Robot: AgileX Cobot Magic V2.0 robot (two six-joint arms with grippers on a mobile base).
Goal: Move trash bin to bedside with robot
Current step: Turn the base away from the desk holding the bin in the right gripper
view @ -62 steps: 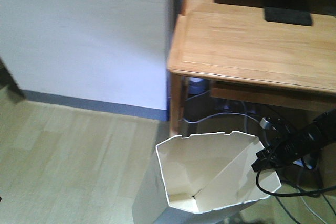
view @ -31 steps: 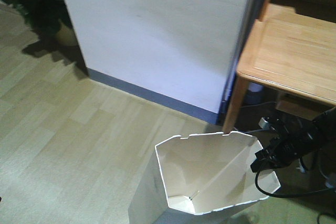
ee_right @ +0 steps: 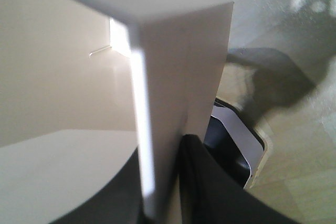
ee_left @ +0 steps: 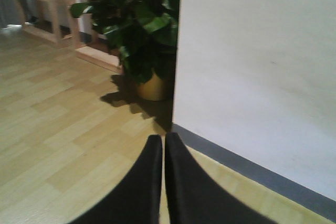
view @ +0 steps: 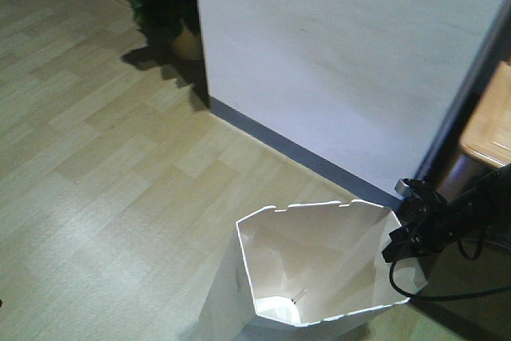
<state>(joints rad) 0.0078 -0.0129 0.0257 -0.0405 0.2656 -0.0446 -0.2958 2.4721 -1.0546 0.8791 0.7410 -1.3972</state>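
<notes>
1. Right gripper (view: pixel 397 239): clamped on the right-hand rim of the trash bin (view: pixel 319 257). In your right wrist view the white bin wall runs down between the black fingers (ee_right: pixel 210 192).
2. Trash bin: white and faceted, with its open mouth up and nothing inside. It hangs above the pale wood floor (view: pixel 104 157), and its body spreads leftward from the right gripper.
3. Cable (view: pixel 423 295): black, looping just below the right gripper, beside the bin's outer wall.
4. Left gripper (ee_left: pixel 163 182): fingers pressed together with nothing between them, poised over the floor.
5. Wall (ee_left: pixel 252 66): white with a grey skirting (ee_left: pixel 252 169), ahead and to the right of the left gripper.
6. Potted plant (ee_left: pixel 139 24): ahead of the left gripper, at the wall's corner.
7. Wooden shelving (ee_left: pixel 50 3): further left, behind the plant.
8. Desk corner (view: pixel 489 129): light wood, above and to the right of the right gripper, apart from it.
</notes>
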